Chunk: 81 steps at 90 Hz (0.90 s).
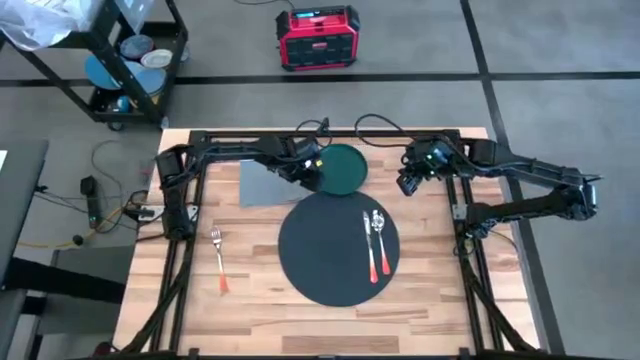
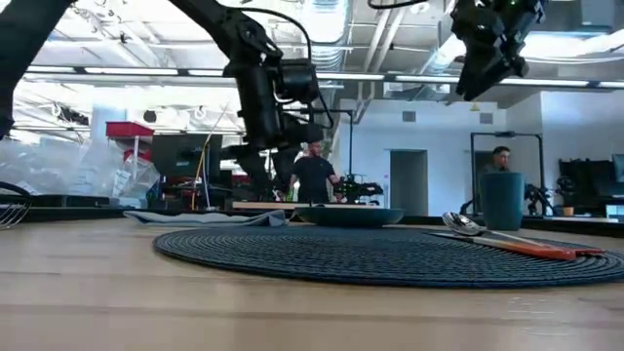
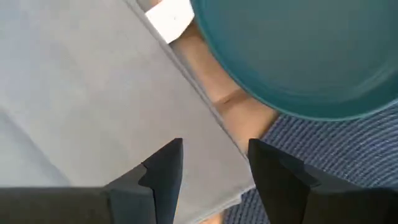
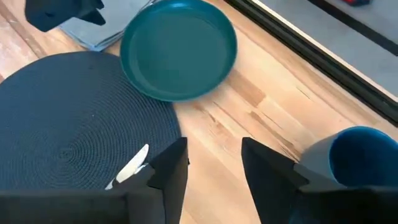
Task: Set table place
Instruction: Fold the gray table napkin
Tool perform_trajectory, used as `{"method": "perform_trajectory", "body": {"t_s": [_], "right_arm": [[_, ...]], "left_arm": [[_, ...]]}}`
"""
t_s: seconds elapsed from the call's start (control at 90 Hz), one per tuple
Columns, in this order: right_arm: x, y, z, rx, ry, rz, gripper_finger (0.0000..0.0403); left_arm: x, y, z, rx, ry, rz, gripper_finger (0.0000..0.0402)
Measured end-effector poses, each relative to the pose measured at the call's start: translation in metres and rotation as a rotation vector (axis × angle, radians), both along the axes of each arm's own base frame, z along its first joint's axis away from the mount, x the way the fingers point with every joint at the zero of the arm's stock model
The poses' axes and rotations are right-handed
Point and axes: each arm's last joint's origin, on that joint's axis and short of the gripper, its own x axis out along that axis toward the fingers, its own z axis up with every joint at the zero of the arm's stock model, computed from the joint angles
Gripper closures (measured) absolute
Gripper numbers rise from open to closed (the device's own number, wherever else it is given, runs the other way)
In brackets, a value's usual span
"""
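Note:
The table place, a round charcoal placemat [image 1: 330,255], lies in the middle of the table [image 1: 250,310]. A dark green plate [image 1: 343,167] sits at its far edge, its near rim [image 4: 163,93] reaching over the mat. A grey napkin [image 1: 265,184] lies flat to the plate's left. My left gripper [image 1: 308,178] hangs open above the napkin's edge [image 3: 214,124] next to the plate, one finger over the cloth and one past its edge. My right gripper [image 1: 408,183] is open, well above the table to the plate's right [image 4: 214,165], with nothing between its fingers.
A fork [image 1: 219,258] with an orange handle lies on the bare wood left of the mat. A knife and a spoon [image 1: 374,240] lie on the mat's right part. A blue cup [image 4: 351,155] stands near my right gripper. People stand in the room behind [image 2: 314,175].

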Motion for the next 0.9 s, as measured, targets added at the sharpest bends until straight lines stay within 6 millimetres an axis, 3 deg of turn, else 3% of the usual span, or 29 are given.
{"method": "perform_trajectory", "body": {"t_s": [0.9], "right_arm": [[-0.002, 0.0, -0.001, -0.003, 0.03, 0.012, 0.0271]], "left_arm": [[0.011, 0.004, -0.029, -0.026, 0.03, -0.015, 0.0235]]}}
